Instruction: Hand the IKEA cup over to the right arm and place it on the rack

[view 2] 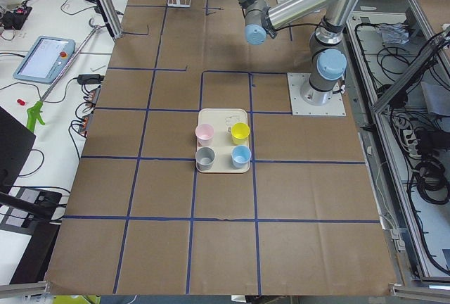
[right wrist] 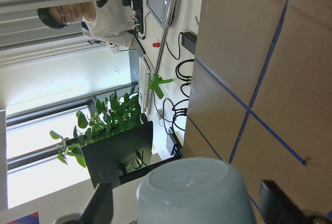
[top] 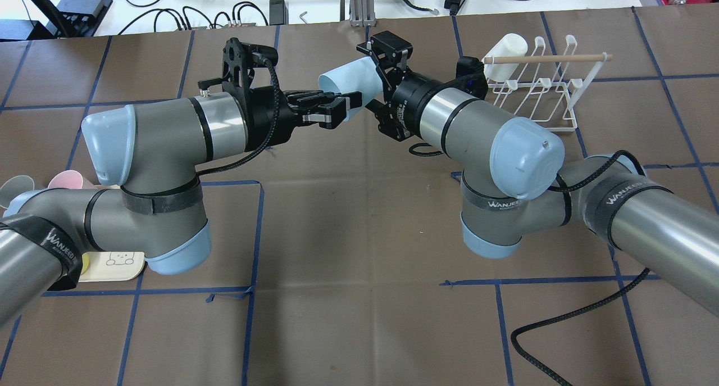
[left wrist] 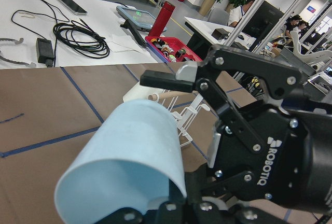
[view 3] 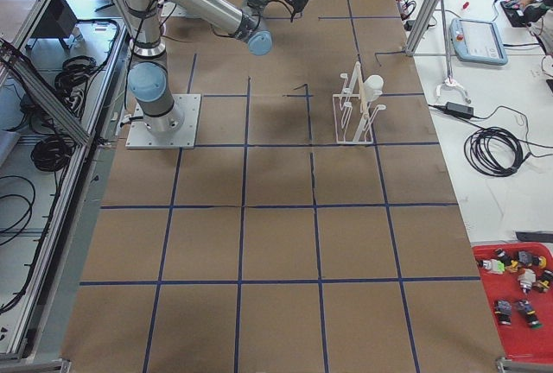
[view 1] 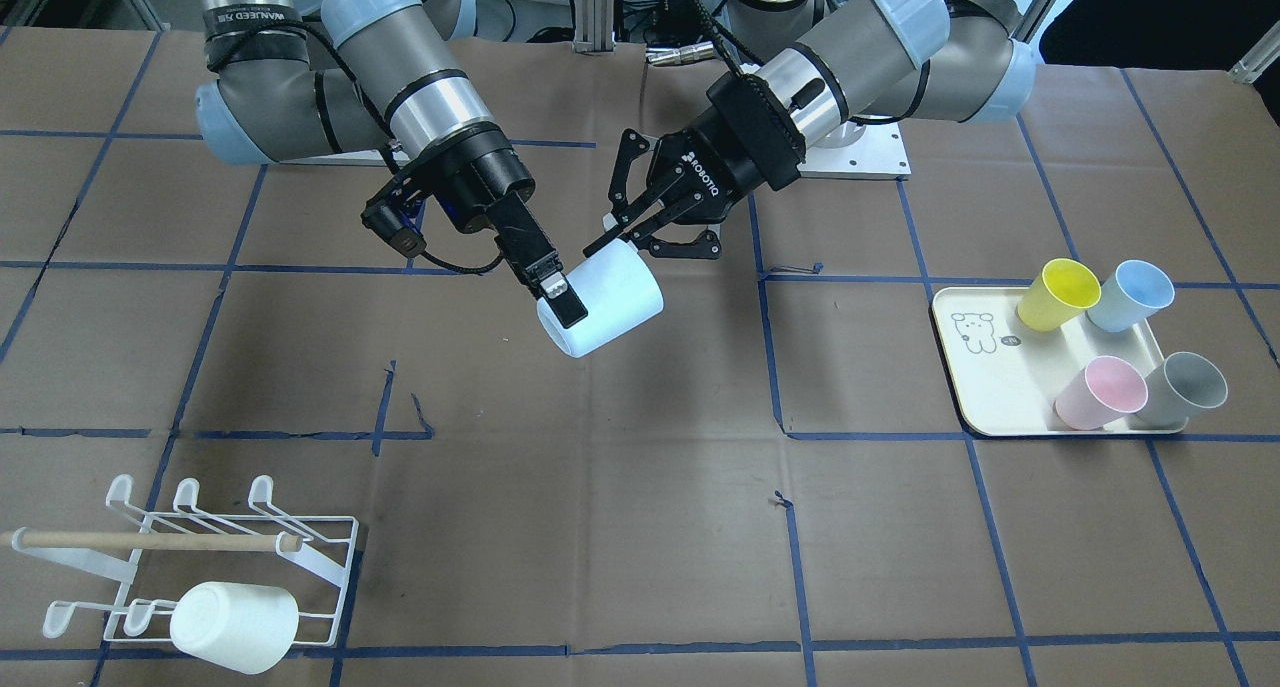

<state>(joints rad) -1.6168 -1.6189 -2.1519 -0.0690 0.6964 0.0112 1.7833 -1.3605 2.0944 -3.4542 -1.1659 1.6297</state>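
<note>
Blue cup [view 1: 615, 297] is hanging mid-frame: left gripper [top: 340, 109] is pinching its rim, leaving the base free for my right gripper [right wrist: 189, 206], jaws spread, straddling it, gripping nothing yet.

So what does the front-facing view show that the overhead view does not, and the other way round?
Front-facing only: the small blue cup and the whole tray. Overhead only: the white workbench with cables beyond the table. Both: the pale blue cup between the left gripper and right gripper, and the rack carrying a white cup.
</note>
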